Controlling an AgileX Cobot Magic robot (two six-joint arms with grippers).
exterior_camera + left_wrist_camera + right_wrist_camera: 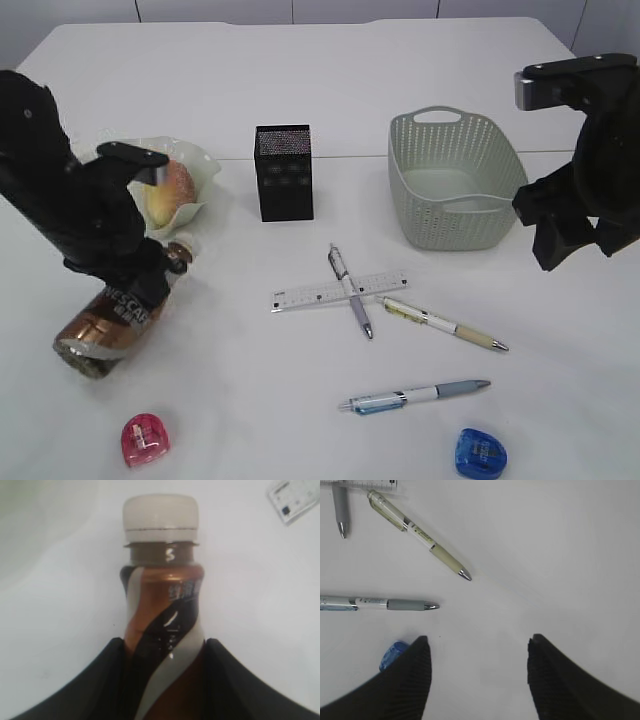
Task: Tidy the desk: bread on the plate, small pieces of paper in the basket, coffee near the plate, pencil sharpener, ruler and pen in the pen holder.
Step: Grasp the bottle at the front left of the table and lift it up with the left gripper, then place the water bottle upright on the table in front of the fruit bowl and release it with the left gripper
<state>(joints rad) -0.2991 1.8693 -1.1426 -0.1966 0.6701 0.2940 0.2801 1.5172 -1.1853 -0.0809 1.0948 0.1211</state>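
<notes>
My left gripper (135,285) is shut on a brown coffee bottle (110,325) with a white cap (161,514), held tilted with its base near the table. Bread (168,190) lies on a white plate (205,165) just behind it. A black mesh pen holder (284,172) stands mid-table. A clear ruler (338,291) lies under a grey pen (351,291); a beige pen (445,324) and a blue pen (415,396) lie nearby. A pink sharpener (146,439) and a blue sharpener (481,453) sit at the front. My right gripper (575,240) is open and empty, hovering right of the basket (455,180).
The grey basket looks empty; no paper pieces show. In the right wrist view the beige pen (420,534), blue pen (380,603) and blue sharpener (394,654) lie left of the jaws (479,652). The white table's far edge runs behind the plate and basket.
</notes>
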